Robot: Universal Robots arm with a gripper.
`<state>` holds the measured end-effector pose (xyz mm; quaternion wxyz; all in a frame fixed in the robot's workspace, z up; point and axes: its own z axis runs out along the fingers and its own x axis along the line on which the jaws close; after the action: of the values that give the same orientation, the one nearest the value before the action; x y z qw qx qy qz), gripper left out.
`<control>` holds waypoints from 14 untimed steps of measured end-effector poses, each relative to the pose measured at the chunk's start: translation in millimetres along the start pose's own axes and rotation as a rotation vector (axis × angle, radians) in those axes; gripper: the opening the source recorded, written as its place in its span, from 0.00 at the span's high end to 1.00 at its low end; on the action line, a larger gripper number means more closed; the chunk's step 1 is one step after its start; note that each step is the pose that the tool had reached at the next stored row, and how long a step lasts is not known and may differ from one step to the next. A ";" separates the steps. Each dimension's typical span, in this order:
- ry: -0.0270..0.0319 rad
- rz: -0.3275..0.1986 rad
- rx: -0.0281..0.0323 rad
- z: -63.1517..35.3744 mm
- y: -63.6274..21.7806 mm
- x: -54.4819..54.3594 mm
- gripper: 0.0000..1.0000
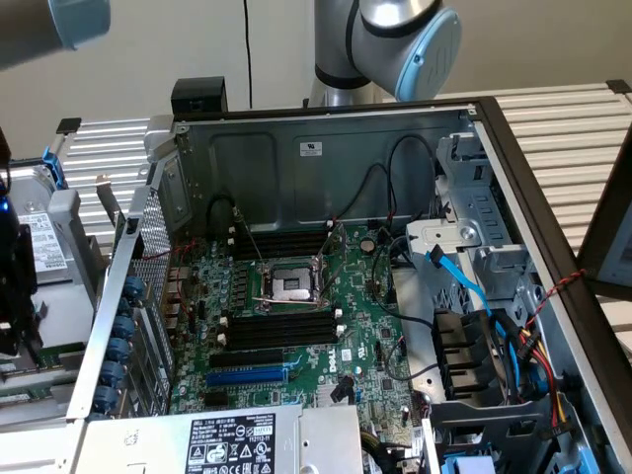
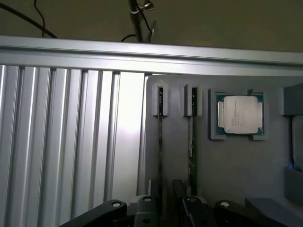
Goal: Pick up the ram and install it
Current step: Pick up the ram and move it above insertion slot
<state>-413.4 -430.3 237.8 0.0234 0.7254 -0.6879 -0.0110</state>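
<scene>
Two ram sticks stand on edge in a grey holder [image 2: 227,175], seen in the wrist view as thin dark-green strips: one ram [image 2: 161,142] and a second ram [image 2: 191,142] beside it. My gripper [image 2: 168,205] hangs open above their near ends, its fingers [image 2: 144,210] apart and nothing held between them. Which stick lies between the fingers I cannot tell. In the exterior view the open computer case [image 1: 326,148] shows the green motherboard [image 1: 365,346] with bare black memory slots [image 1: 281,328] on both sides of the processor socket [image 1: 294,286].
A processor chip [image 2: 240,115] sits in the holder beside the sticks, and ribbed aluminium table [image 2: 61,142] lies alongside. In the case are a blue expansion slot [image 1: 247,375], blue and black cables [image 1: 474,296], a drive cage [image 1: 484,197] and a labelled power supply [image 1: 237,439].
</scene>
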 end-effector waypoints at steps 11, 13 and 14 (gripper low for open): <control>0.0032 -0.068 0.0013 20.4 4.9 -0.9 0.74; 0.0033 -0.072 0.0015 24.2 5.7 -1.1 0.74; 0.0035 -0.074 0.0014 26.0 5.7 -1.1 0.74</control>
<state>-420.3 -430.0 212.1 0.0237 0.7505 -0.6604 -0.0101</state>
